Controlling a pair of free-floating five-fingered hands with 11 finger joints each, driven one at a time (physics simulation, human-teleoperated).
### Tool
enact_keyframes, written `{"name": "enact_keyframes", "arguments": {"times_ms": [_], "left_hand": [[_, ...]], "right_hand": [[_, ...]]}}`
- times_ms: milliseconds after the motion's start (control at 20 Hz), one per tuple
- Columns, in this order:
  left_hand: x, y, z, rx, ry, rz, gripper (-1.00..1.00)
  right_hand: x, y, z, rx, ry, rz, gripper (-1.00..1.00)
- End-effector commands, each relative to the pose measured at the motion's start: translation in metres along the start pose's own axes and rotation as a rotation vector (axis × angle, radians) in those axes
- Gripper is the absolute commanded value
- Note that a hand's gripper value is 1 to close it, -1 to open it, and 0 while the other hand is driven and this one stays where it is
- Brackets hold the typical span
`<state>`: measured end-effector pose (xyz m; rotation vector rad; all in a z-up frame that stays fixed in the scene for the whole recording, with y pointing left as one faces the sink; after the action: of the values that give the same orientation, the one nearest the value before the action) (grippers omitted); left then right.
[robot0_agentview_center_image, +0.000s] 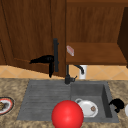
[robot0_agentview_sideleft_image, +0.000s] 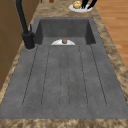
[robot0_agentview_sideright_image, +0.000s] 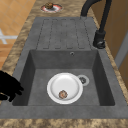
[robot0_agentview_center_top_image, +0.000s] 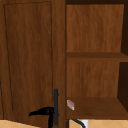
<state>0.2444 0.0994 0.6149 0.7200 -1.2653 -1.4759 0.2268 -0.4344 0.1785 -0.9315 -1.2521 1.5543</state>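
- Showing nearest, in the front view only: a red ball (robot0_agentview_center_image: 67, 115).
- Lying in the basin: a white plate (robot0_agentview_center_image: 87, 108) carrying a small brown morsel.
- Hovering at the basin's right edge: the right hand (robot0_agentview_center_image: 117, 104), fingers hanging loosely bent and gripping nothing, just above a second plate (robot0_agentview_sideleft_image: 72, 8) on the counter with a yellowish piece on it.
- Resting on the counter well to the left: a red-rimmed plate (robot0_agentview_center_image: 5, 105) with food.
- Standing behind the basin: the black faucet (robot0_agentview_center_image: 67, 75), with a flat white panel on the wall behind its spout.
- Floating higher, against the wall cabinet: the left hand (robot0_agentview_center_image: 46, 60), touching the vertical black door handle (robot0_agentview_center_image: 55, 55) from the left, one finger pointing left and another downward; not possible to tell whether anything is curling round the bar.
- Standing open to the right of the cabinet door (robot0_agentview_center_image: 30, 32): a shelf (robot0_agentview_center_image: 100, 53) bearing a small pink block (robot0_agentview_center_image: 70, 50).
- Judging the step as taking hold of the handle; moving the door calling for a firm closed grip on the bar first.
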Motion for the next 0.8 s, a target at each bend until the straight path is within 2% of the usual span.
{"name": "enact_keyframes", "arguments": {"times_ms": [0, 200, 750], "left_hand": [[0.009, -0.012, -0.04, 0.014, 0.002, -0.017, -1.0], [0.008, -0.021, -0.07, 0.049, 0.058, -0.034, -1.0], [-0.003, -0.018, -0.138, 0.16, 0.241, -0.144, -1.0]], "right_hand": [[0.0, 0.0, 0.0, 0.0, 0.0, 0.0, 0.0], [0.0, 0.0, 0.0, 0.0, 0.0, 0.0, 0.0], [0.0, 0.0, 0.0, 0.0, 0.0, 0.0, 0.0]]}}
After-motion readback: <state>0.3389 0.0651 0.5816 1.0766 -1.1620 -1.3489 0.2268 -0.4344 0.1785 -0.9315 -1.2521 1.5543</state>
